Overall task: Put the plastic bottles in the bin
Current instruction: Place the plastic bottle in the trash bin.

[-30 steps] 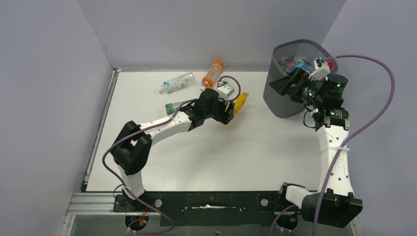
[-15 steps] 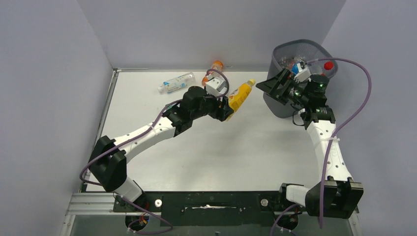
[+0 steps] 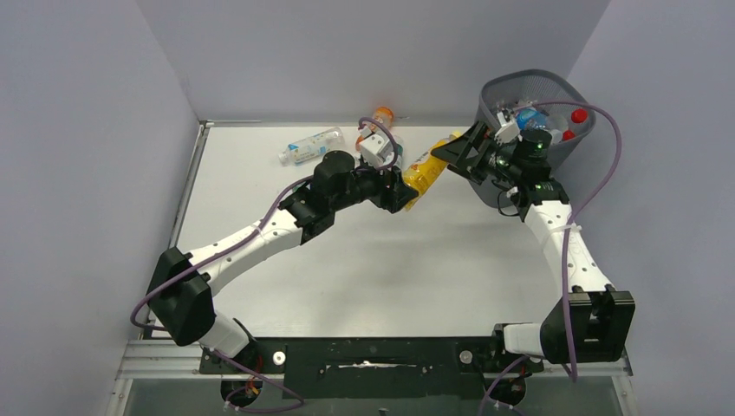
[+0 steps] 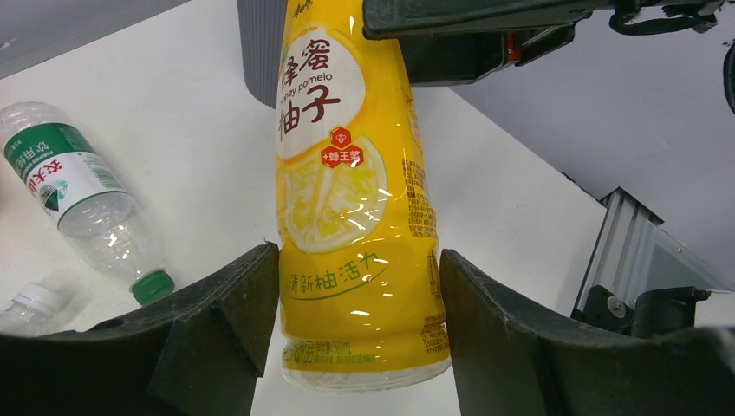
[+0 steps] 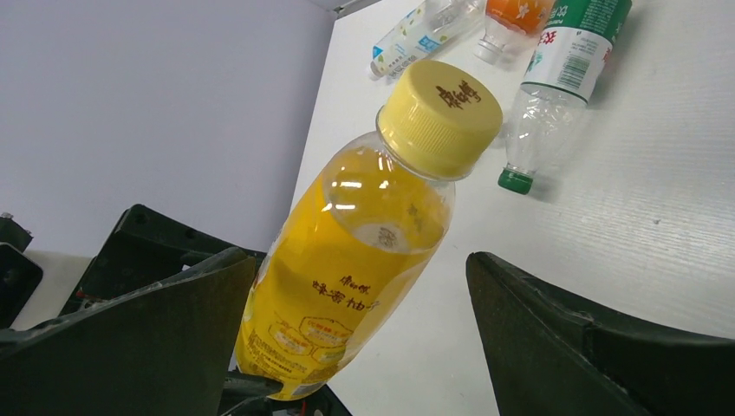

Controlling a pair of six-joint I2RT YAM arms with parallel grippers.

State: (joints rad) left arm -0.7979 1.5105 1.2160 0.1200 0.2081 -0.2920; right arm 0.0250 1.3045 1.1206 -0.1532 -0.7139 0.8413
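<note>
The step in hand looks like a pass. The left pincer (image 4: 360, 295) is clamped on the base of the yellow bottle (image 3: 425, 166) and holds it in the air above the desk (image 3: 390, 277), cap toward 2 o'clock. The right pincer (image 5: 357, 260) is spread wide, one finger on each side of the cap end and neither touching.

To do this well, the right pincer should come further down the bottle and close on the shoulder or upper body, not on the smooth cap. The bottle looks empty, so probably light. The left should let go only once the right grip is firm. The carry is then short: the bin (image 3: 529, 74) sits just behind the right pincer, at 1 o'clock on the desk, with several bottles already in it.

Three bottles lie at about 12 o'clock on the desk:
- the green-label bottle (image 4: 69, 191)
- an orange bottle (image 3: 381, 114)
- a clear one with blue print (image 3: 310, 146)

The yellow bottle's label shows "pomelo" under large characters ending 柚子, a red hexagon badge with small white characters, and a green line that seems to read 清新柚活力. The cap carries three brown characters, possibly 康师傅. The green label has red Chinese characters, likely 农夫山泉, and a barcode in the right wrist view. The blue print is too small to read.
</note>
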